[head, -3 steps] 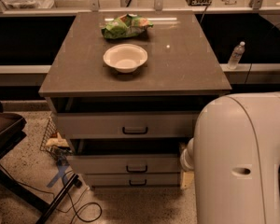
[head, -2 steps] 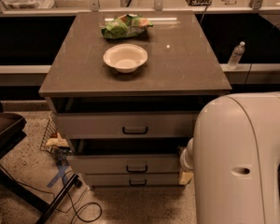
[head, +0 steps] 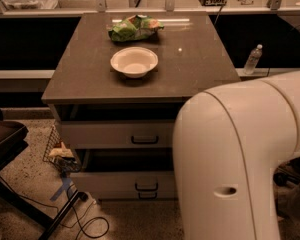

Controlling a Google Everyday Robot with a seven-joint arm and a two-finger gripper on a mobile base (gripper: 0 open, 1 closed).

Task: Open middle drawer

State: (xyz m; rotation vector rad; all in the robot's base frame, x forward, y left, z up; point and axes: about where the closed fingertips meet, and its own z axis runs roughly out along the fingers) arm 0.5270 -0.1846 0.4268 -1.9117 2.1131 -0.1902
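The middle drawer (head: 115, 183) is a low pale-grey front with a small dark handle (head: 146, 186), second of three in the cabinet. Its right part is hidden behind my white arm housing (head: 240, 159). The taller top drawer (head: 110, 134) sits above it across a dark gap. Only a thin strip and the handle (head: 147, 196) of the lowest drawer show below. My gripper is not in view; only the arm's bulky white casing fills the lower right.
On the brown cabinet top (head: 200, 69) stand a white bowl (head: 134, 61) and a green chip bag (head: 135, 28). A water bottle (head: 253, 59) stands at the right. A wire basket (head: 60, 151), cables (head: 87, 219) and a dark chair (head: 5, 139) are at the left.
My white arm housing has moved left and up and now covers more of the cabinet's right side. The middle drawer has moved further out; the cabinet, other drawers and tabletop objects have not moved.
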